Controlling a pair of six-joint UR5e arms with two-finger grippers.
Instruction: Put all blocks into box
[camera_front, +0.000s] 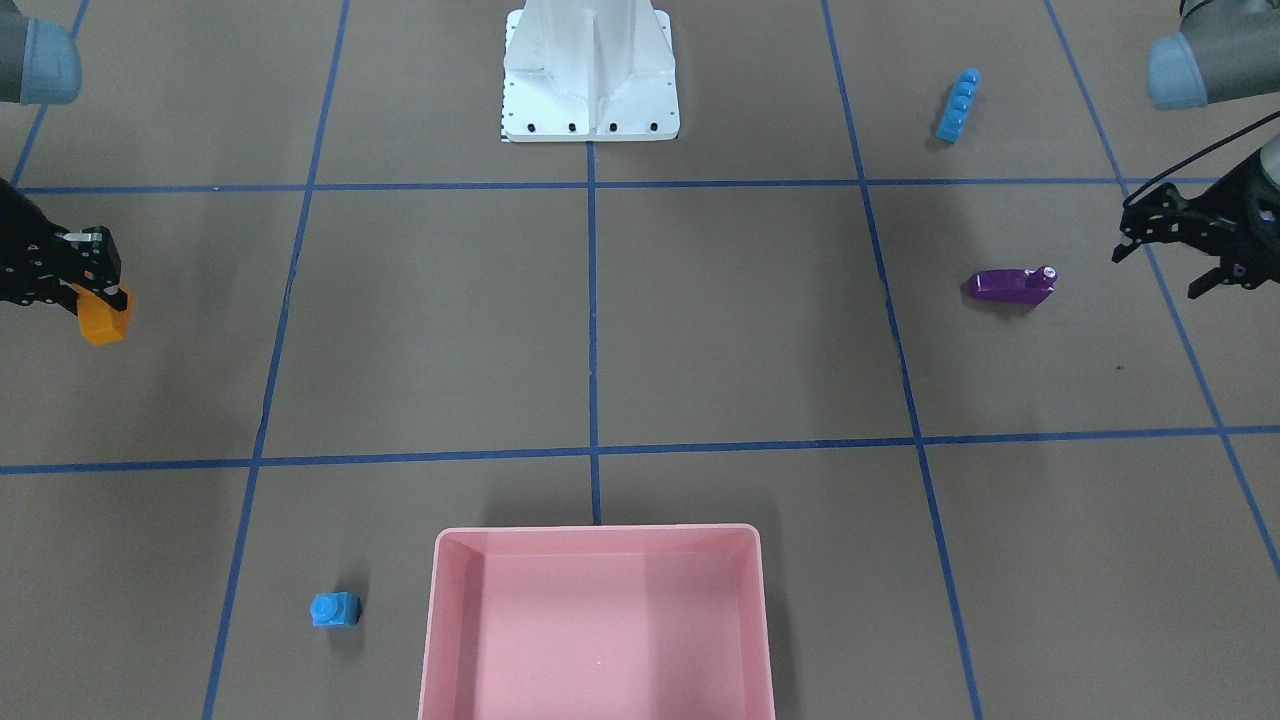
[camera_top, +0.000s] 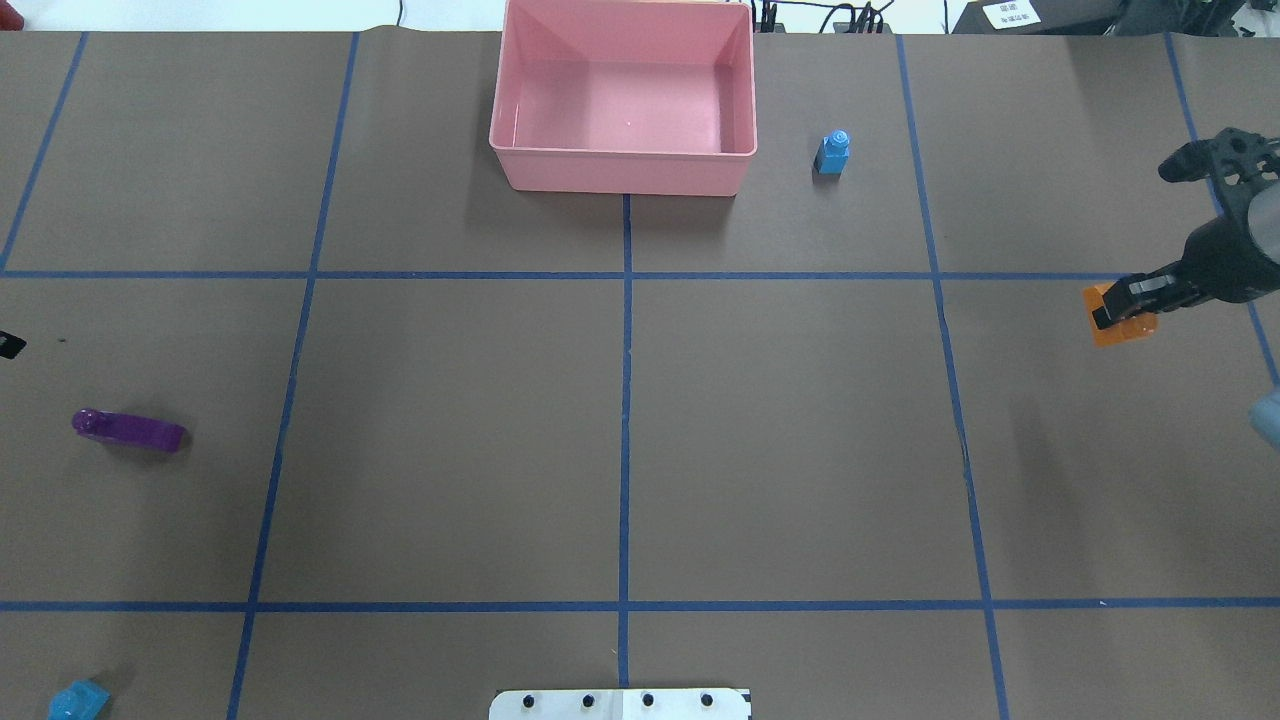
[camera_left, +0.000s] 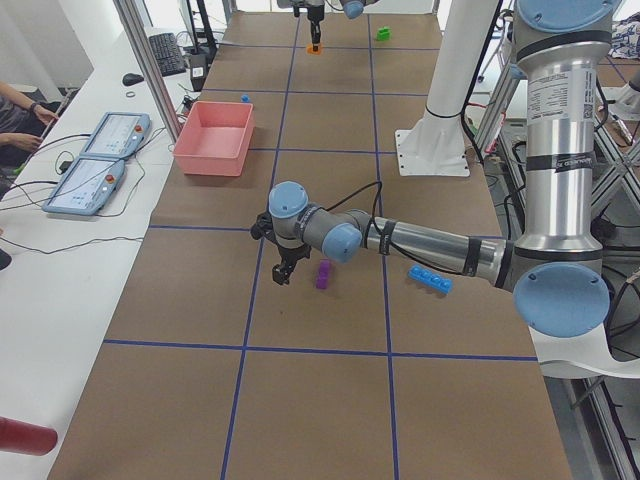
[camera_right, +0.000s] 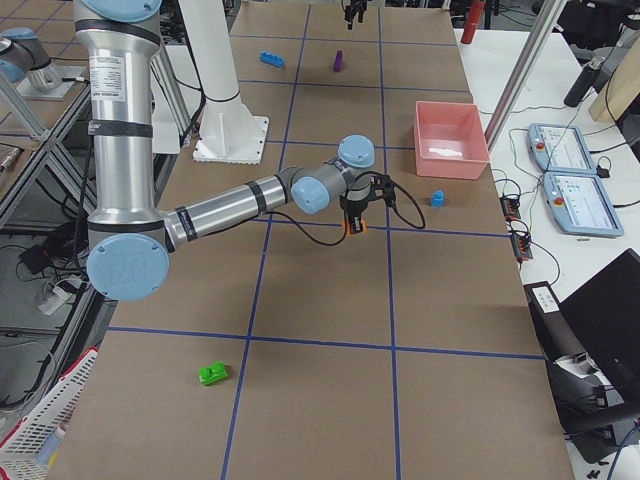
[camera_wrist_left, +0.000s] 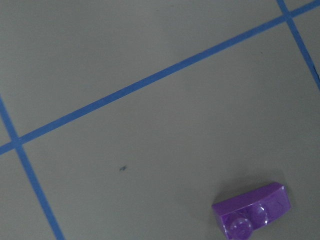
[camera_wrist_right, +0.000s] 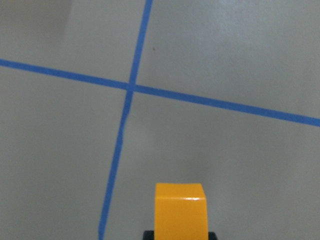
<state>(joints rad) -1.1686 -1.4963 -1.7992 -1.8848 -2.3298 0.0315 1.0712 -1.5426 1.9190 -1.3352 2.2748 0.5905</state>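
Pink box, empty at the operators' edge, lies well forward and inward of the right gripper, clamped on the orange block at the table's right margin; left gripper, spread and empty, hangs near the long purple block.

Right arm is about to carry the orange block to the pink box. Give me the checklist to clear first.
1. Grip: the right gripper has its fingers shut on the orange block: ok.
2. Orange block lifted clear of the table: ok.
3. Box open-topped and empty, with room for a drop: ok.
4. Route: the small blue block stands beside the box on the right arm's side, probably close to the route. Clearance over it: cannot tell.
5. Left gripper is open beside the purple block, well away from the route: ok.
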